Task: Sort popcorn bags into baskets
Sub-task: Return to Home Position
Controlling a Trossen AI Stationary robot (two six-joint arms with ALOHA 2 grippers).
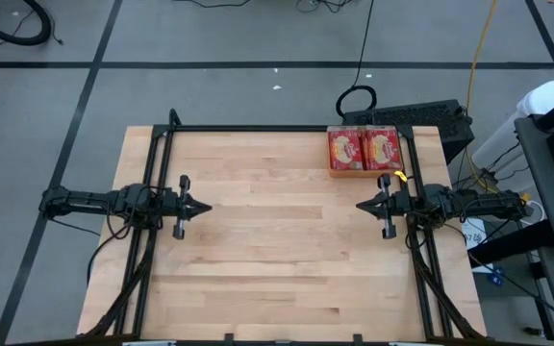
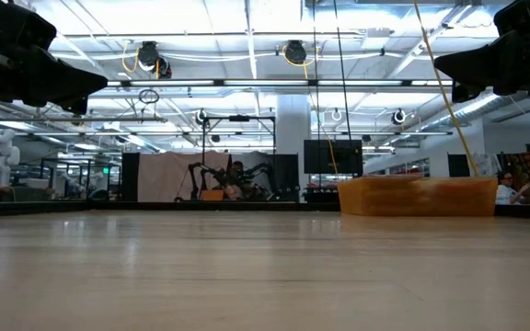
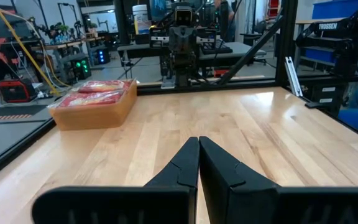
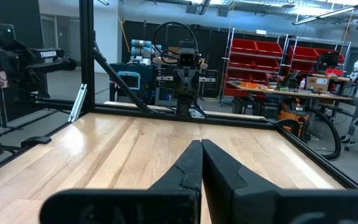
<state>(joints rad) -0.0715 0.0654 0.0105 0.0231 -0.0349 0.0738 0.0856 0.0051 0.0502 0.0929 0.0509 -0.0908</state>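
Observation:
An orange basket point(image 1: 347, 174) stands at the table's far right, with two red popcorn bags point(image 1: 364, 148) lying flat side by side in it, picture faces up. The left wrist view shows the basket point(image 3: 98, 112) and the bags point(image 3: 95, 93) too. In the low view only the basket's wall point(image 2: 419, 197) shows. My left gripper point(image 1: 206, 206) hovers shut at the table's left side, pointing level toward the right. My right gripper point(image 1: 360, 205) hovers shut at the right side, pointing left, just near of the basket. Neither holds anything.
The bare wooden tabletop point(image 1: 277, 250) spreads between the two grippers. A black frame rail point(image 1: 258, 128) runs along the far edge. A yellow cable point(image 1: 399, 176) hangs by the right arm near the basket.

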